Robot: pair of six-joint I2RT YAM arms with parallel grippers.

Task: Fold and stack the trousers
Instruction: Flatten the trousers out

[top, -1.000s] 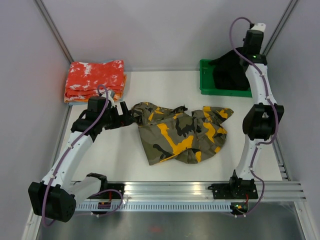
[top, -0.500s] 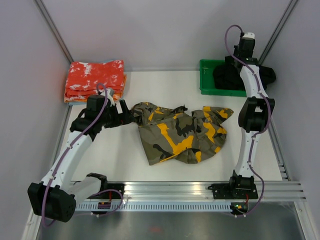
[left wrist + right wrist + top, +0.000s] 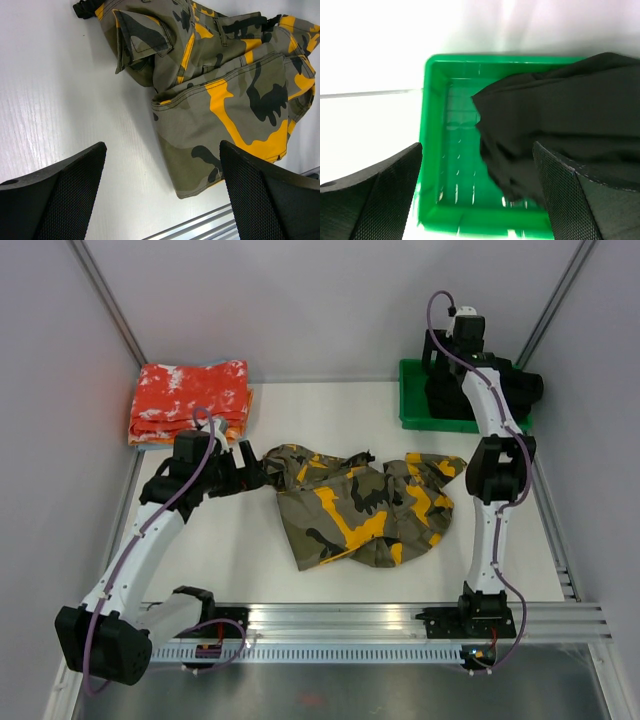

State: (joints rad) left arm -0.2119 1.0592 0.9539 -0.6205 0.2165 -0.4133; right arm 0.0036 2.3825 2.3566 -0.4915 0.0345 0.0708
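While the left arm is found parked just where it was a second ago, the right arm's top end is swung further toward the left of the top view, so the right gripper (image 3: 477, 150) is now hung over the green bin (image 3: 415, 412) in the upper right. Its jaws are spread wide with nothing held, and the black garment (image 3: 560, 125) is seen below them, spilling out of the bin.

The trousers (image 3: 365, 505) haven't been shifted at all. They're left crumpled in a heap mid-frame on the table (image 3: 230, 550), well apart from the right gripper. The left gripper (image 3: 250, 468) is kept just beside the heap's left end, jaws wide open and empty. In the left wrist view the trousers (image 3: 225, 90) are spread across the upper right, ahead of the fingers, not touched.
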